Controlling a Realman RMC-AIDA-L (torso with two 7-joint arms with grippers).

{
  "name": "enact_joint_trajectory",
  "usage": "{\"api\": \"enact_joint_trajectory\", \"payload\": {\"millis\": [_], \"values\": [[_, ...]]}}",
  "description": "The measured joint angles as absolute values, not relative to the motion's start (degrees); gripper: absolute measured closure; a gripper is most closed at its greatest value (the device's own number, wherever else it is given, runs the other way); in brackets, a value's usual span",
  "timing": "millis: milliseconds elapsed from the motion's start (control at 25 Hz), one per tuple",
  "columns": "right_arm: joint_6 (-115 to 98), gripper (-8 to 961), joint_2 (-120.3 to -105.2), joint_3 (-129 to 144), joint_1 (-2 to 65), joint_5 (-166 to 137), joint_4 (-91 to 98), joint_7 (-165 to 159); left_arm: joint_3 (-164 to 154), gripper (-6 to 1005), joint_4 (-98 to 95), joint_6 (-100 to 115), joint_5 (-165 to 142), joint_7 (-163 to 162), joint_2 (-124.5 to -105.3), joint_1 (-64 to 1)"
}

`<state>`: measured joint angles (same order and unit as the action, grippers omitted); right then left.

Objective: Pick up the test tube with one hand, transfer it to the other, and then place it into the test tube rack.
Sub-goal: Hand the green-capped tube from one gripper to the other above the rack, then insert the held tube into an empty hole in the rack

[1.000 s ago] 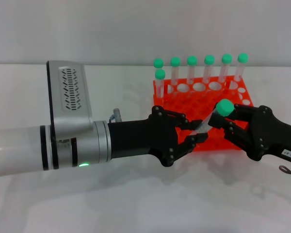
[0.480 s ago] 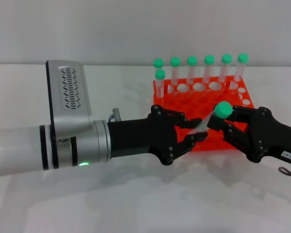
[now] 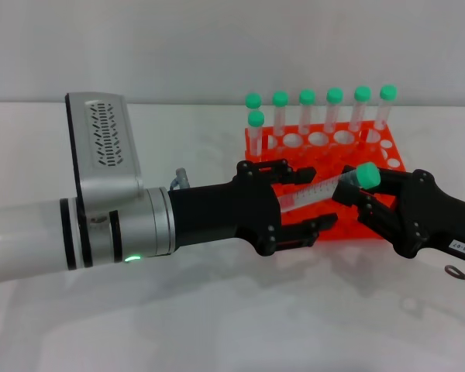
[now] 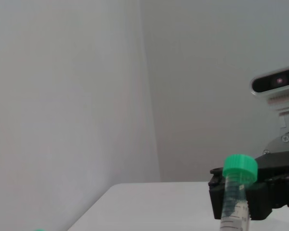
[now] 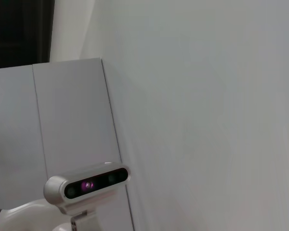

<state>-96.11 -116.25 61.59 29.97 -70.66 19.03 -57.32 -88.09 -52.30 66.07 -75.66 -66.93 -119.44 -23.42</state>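
Centre frame: left gripper (image 3: 294,205), jaws apart, is releasing the test tube (image 3: 325,190); right gripper (image 3: 366,198), clamped at the cap, should be holding firm.

1. The test tube (image 3: 318,194) is hiding its tip behind the left gripper (image 3: 294,203) fingers (image 3: 273,170).
2. The frame edge is cutting off the right gripper (image 3: 363,198) wrist.
3. The test tube rack (image 3: 294,155) front is sitting behind both grippers.
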Motion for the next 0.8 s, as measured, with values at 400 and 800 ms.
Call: {"api": "enact_joint_trajectory", "payload": {"millis": [400, 800], "values": [[-95.1, 746, -115.68, 61.0, 29.8, -69.8, 19.1, -56.9, -87.8, 247, -53.6, 67.0, -73.2, -66.9, -119.19, -19.3], [-88.7, 738, -114.98, 60.9, 29.2, -69.6, 21.6, -56.7, -78.8, 126, -58.4, 68.4, -65.4, -63.3, -119.11, -6.0]]}}
